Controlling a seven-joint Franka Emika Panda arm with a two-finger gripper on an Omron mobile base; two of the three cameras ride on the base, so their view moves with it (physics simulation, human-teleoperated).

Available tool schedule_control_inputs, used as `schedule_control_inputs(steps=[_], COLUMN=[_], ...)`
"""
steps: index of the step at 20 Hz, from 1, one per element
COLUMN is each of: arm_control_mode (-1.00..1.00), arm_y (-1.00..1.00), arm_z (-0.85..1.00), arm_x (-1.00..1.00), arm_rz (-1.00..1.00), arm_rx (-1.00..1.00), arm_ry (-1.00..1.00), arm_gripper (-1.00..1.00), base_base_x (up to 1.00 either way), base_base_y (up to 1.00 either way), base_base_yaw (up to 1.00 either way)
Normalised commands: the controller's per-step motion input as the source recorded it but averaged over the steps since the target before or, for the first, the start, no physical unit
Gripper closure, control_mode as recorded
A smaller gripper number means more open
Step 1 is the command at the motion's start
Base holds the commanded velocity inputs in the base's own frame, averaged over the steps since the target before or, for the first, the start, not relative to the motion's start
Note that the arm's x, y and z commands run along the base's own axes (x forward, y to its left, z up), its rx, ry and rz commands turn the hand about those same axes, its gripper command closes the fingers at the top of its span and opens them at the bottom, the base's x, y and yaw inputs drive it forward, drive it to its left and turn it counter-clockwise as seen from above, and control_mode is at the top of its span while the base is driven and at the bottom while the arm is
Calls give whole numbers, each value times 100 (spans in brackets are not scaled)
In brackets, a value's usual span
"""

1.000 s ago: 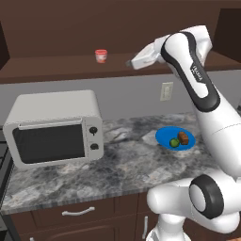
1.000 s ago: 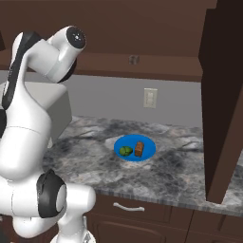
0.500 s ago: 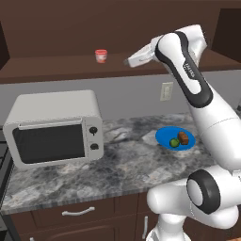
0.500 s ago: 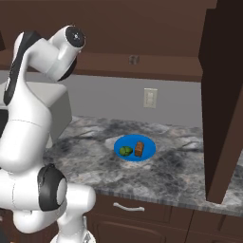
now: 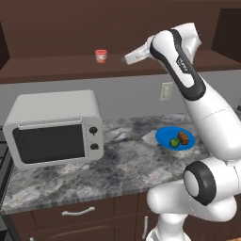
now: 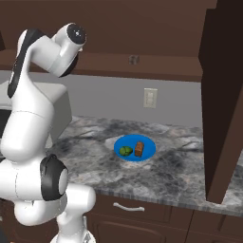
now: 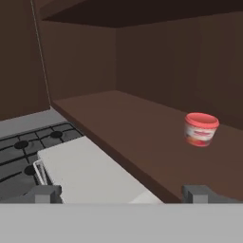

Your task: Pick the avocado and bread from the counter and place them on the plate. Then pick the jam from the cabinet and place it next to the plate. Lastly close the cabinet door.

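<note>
The jam [image 5: 100,56], a red-lidded jar, stands on the cabinet [image 5: 56,66] shelf. My gripper [image 5: 125,60] hovers level with the shelf, a short way right of the jar, open and holding nothing. In the hand view the jam [image 7: 201,129] sits ahead and right of my gripper [image 7: 123,194], whose fingertips [image 7: 47,193] stand wide apart. On the counter [image 5: 127,164] the blue plate [image 5: 164,136] carries the avocado [image 5: 174,142] and the bread [image 5: 183,137]. From the right, the plate [image 6: 147,153] shows the avocado [image 6: 126,151] and bread [image 6: 139,148] side by side. The cabinet door [image 6: 223,95] stands open at the right.
A white toaster oven [image 5: 56,127] sits on the counter's left half, below the shelf. Stove burners [image 7: 28,147] lie beyond its left end. A wall outlet [image 5: 164,91] is behind the plate. Dark drawers with silver handles [image 6: 128,207] run under the counter.
My hand has swung a little left along the shelf front, closer to the jam. Its jaws have stayed open. Plate, avocado and bread have not moved.
</note>
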Motion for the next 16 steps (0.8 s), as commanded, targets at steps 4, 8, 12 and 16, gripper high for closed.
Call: schedule_control_inputs(steps=[4,8,12,16], arm_control_mode=[-100,-100,-100,-100], arm_y=[9,13,8,3], arm_z=[-3,-6,-3,-1], arm_x=[18,14,16,16], arm_rz=[0,0,0,-1], arm_rx=[-2,-2,-2,-1], arm_ry=[0,0,0,0], arm_gripper=[-100,-100,-100,-100], base_base_x=[0,0,0,0], base_base_y=[0,0,0,0], base_base_yaw=[0,0,0,0])
